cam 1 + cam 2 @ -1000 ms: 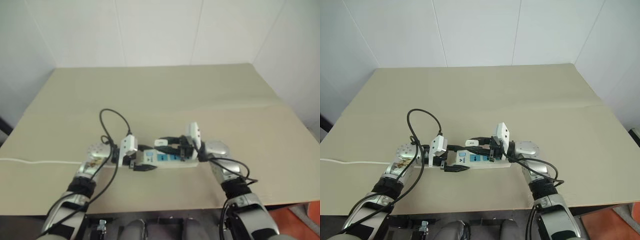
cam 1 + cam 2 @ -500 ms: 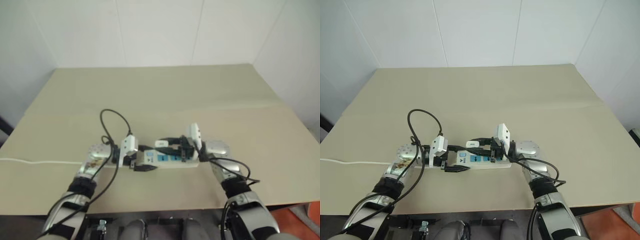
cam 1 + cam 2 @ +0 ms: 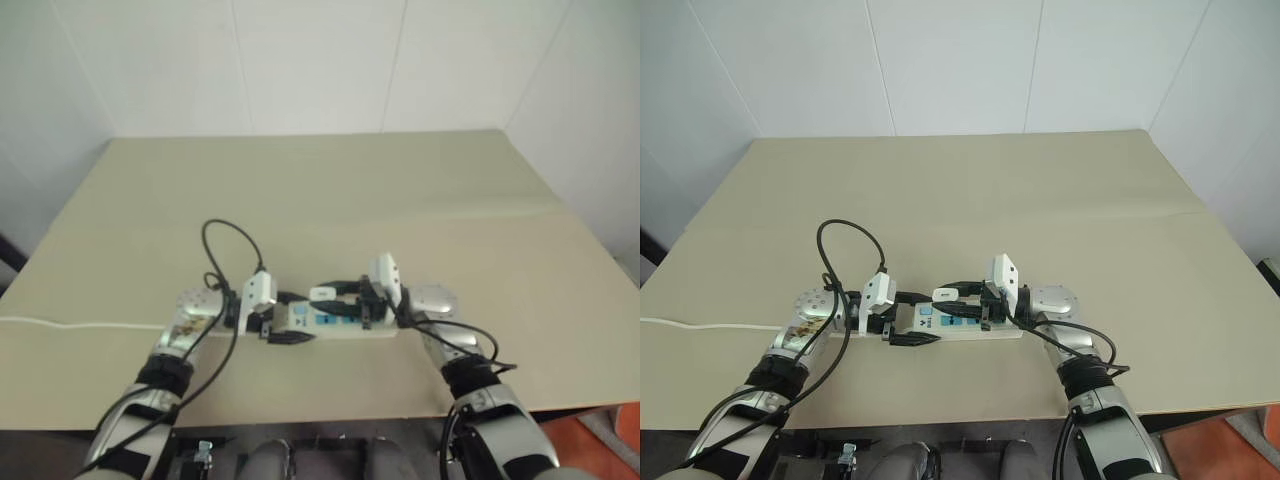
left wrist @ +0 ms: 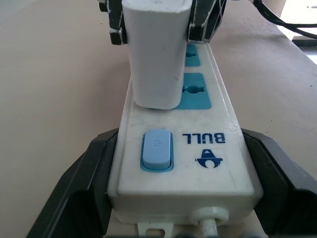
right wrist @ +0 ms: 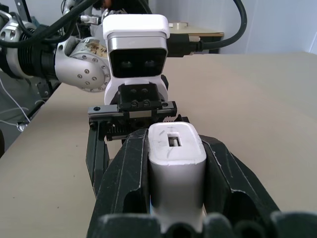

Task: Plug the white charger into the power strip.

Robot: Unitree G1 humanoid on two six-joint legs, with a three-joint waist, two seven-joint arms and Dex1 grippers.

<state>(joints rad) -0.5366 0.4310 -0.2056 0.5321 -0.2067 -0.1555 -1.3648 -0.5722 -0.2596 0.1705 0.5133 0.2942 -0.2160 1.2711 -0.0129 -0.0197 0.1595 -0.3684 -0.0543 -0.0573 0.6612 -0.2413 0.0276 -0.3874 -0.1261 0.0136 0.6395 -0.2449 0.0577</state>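
A wide beige table (image 3: pixel 1040 200) carries everything, and the power strip (image 3: pixel 958 322) lies flat on it near the front edge, its length running from side to side. I take this strip as the landmark. At its switch end is the left gripper (image 4: pixel 163 183): the two black fingers (image 4: pixel 74 183) stand on the two long sides of the strip and press against them, so the gripper is clamped on the strip's body. A thin white cord (image 3: pixel 700 325) runs from that end along the table to its left edge. From the other end comes the right gripper (image 5: pixel 176 198), closed tightly on the white charger (image 5: pixel 176 168). The charger sits upright on the top face of the strip, just behind the blue switch (image 4: pixel 156 150) — its lower edge meets the first blue socket (image 4: pixel 195 91). I cannot tell how deep the pins are inside.
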